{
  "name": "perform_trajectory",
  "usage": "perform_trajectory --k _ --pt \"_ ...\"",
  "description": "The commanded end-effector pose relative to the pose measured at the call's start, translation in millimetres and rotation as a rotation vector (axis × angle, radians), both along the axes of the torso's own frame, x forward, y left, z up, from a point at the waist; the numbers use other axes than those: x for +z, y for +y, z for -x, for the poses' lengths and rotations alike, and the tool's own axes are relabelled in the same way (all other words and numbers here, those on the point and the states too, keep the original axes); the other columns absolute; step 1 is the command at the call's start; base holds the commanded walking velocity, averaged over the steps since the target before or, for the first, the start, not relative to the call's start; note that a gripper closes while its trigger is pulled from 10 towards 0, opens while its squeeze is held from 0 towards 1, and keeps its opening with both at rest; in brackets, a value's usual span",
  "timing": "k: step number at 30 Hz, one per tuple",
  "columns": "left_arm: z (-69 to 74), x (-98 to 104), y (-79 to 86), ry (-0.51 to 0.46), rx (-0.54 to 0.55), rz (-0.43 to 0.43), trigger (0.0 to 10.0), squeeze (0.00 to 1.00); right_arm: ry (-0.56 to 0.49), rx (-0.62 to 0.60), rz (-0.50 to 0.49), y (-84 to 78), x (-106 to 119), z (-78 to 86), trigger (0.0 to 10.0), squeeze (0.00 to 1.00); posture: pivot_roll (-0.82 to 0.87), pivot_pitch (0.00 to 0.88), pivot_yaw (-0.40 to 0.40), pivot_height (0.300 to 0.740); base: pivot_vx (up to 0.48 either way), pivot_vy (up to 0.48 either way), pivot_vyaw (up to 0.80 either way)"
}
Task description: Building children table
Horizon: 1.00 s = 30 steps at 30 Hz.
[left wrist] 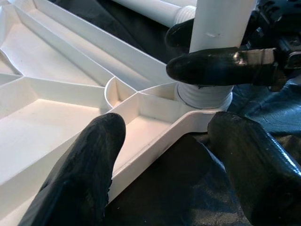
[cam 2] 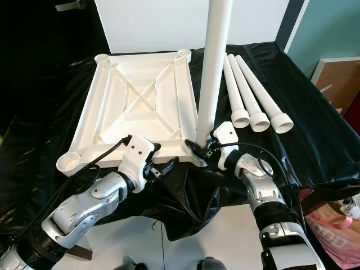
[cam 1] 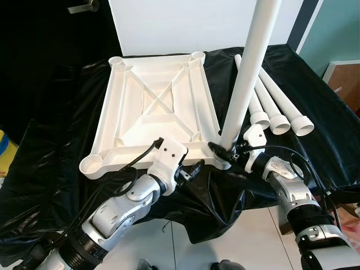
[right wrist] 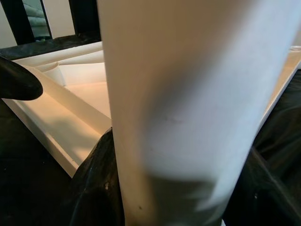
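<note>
White plastic tabletop (cam 1: pixel 152 107) is laid underside up on a black sheet (cam 1: pixel 50 146). One leg (cam 1: pixel 247 73) is stood upright in the near right corner socket, gripped at its base by the right gripper (cam 1: pixel 221 149). The left gripper (cam 1: pixel 194 170) is held open astride the near rim. Three legs (cam 1: pixel 278 107) are laid beside.
</note>
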State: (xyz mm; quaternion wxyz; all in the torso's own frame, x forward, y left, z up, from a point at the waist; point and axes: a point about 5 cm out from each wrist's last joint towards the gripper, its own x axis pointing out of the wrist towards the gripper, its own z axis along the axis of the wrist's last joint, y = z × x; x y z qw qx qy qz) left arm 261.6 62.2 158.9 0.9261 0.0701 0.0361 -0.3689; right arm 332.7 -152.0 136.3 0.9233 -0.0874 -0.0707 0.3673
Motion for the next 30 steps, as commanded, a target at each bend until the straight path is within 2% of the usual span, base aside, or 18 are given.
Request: perform_trajectory --k 1,5,6,7,8,12,15,18,20,21,23,24,26,30 --pt "17.4 -3 -12.0 0.056 -0.415 -0.009 10.0 0.00 0.016 -0.005 0.030 0.8 -7 1.0 0.0 0.00 -0.14 0.043 0.032 0.740 0.000 0.000 0.00" --pt "16.0 -3 -10.2 0.061 -0.401 -0.013 10.0 0.00 0.031 -0.050 -0.004 -1.7 -10 1.4 0.0 0.00 -0.14 0.047 0.031 0.740 0.000 0.000 0.00" --pt "15.2 -4 -8.9 0.063 -0.390 -0.015 10.0 0.00 0.034 -0.094 -0.018 -2.6 -11 1.7 1.1 0.00 -0.13 0.050 0.030 0.740 0.000 0.000 0.00" --pt "15.2 -4 -8.9 0.063 -0.390 -0.015 10.0 0.00 0.034 -0.094 -0.018 -2.6 -11 1.7 1.1 0.00 -0.13 0.050 0.030 0.740 0.000 0.000 0.00" --pt "12.8 -4 -5.5 0.071 -0.358 -0.011 10.0 0.00 0.044 -0.203 -0.067 -1.8 -14 4.6 10.0 0.00 -0.13 0.060 0.026 0.740 0.000 0.000 0.00" --pt "10.7 -4 -3.4 0.073 -0.332 -0.004 10.0 0.00 0.052 -0.286 -0.096 0.0 -16 8.4 10.0 0.00 -0.13 0.066 0.024 0.740 0.000 0.000 0.00" --pt "8.3 -4 -1.8 0.052 -0.300 -0.007 10.0 0.00 0.090 -0.466 -0.158 3.5 -24 15.2 10.0 0.00 -0.12 0.074 0.015 0.740 0.000 0.000 0.00" --pt "8.5 -4 -1.6 0.046 -0.298 -0.006 10.0 0.00 0.093 -0.499 -0.163 3.8 -25 16.7 10.0 0.00 -0.12 0.074 0.015 0.740 0.000 0.000 0.00" --pt "7.0 -3 -0.5 0.046 -0.282 0.001 10.0 0.00 0.112 -0.606 -0.185 4.2 -29 20.7 10.0 0.00 -0.12 0.078 0.010 0.740 0.000 0.000 0.00" --pt "7.0 -3 -0.5 0.046 -0.282 0.001 10.0 0.00 0.112 -0.606 -0.185 4.2 -29 20.7 10.0 0.00 -0.12 0.078 0.010 0.740 0.000 0.000 0.00" --pt "4.9 -2 1.2 0.040 -0.265 0.002 10.0 0.00 0.133 -0.743 -0.200 5.8 -33 25.2 10.0 0.00 -0.12 0.082 0.004 0.740 0.000 0.000 0.00" --pt "4.9 -2 1.2 0.040 -0.265 0.002 10.0 0.00 0.133 -0.743 -0.200 5.8 -33 25.2 10.0 0.00 -0.12 0.082 0.004 0.740 0.000 0.000 0.00" --pt "3.5 -1 2.6 0.031 -0.252 0.002 10.0 0.00 0.142 -0.857 -0.227 8.4 -34 28.1 10.0 0.00 -0.12 0.084 0.008 0.740 0.000 0.000 0.00" --pt "2.1 0 3.4 0.030 -0.241 0.007 10.0 0.00 0.156 -0.856 -0.255 18.2 -33 29.4 10.0 0.00 -0.12 0.086 0.011 0.740 0.000 0.000 0.00"
